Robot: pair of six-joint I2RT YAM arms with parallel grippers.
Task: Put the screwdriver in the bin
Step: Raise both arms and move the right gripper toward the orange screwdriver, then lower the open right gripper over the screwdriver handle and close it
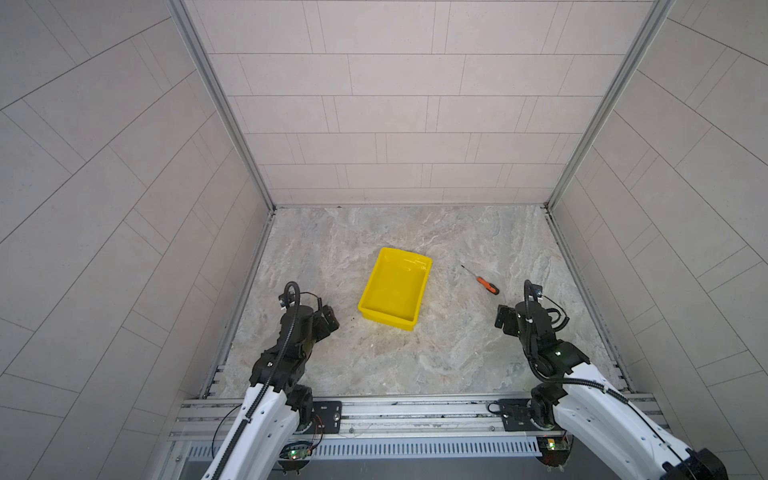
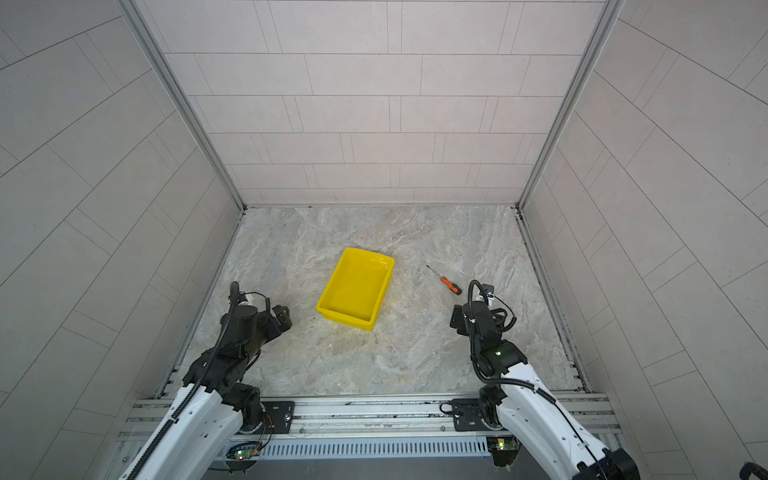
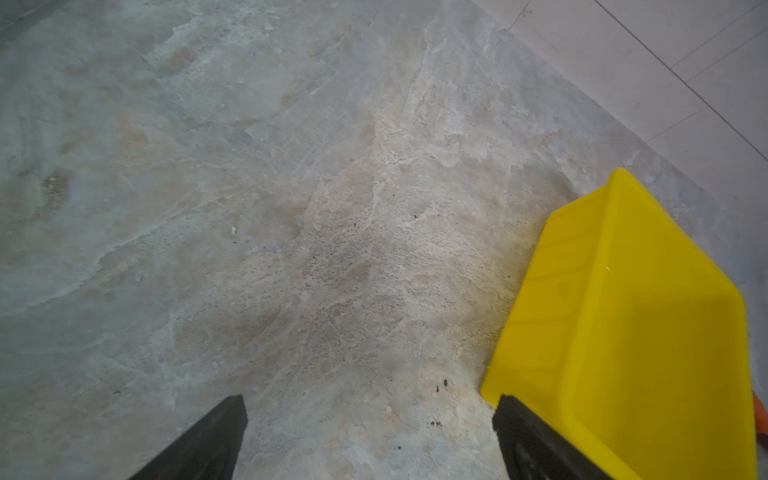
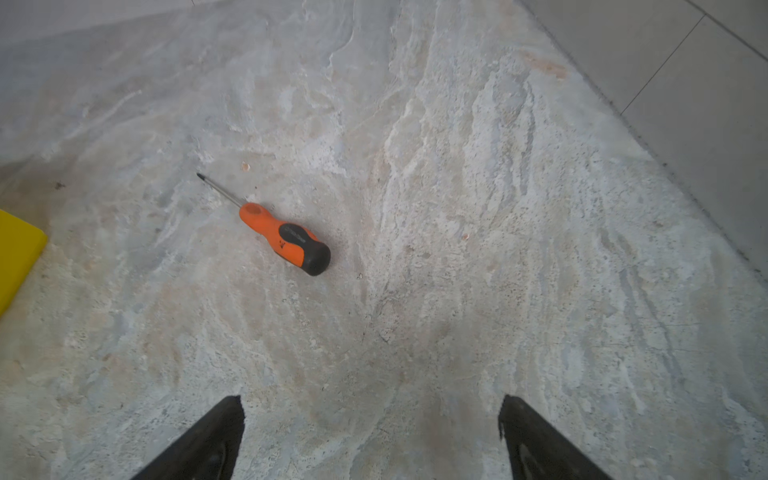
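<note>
The screwdriver (image 1: pixel 484 282) (image 2: pixel 448 284) (image 4: pixel 284 239), orange-handled with a black end and thin shaft, lies flat on the stone table to the right of the bin. The yellow bin (image 1: pixel 384 316) (image 2: pixel 338 313) (image 3: pixel 623 332) stands empty near the table's middle; one corner of it (image 4: pixel 16 257) shows in the right wrist view. My right gripper (image 1: pixel 505 318) (image 2: pixel 457 320) (image 4: pixel 370 411) hovers open a short way on the near side of the screwdriver, nothing between its fingers. My left gripper (image 1: pixel 330 318) (image 2: pixel 282 316) (image 3: pixel 370 411) is open and empty, left of the bin's near corner.
Tiled walls close in the table on the left, right and back, with metal rails along their feet (image 1: pixel 253 266). An aluminium rail with both arm bases (image 1: pixel 332 415) runs along the table's front edge.
</note>
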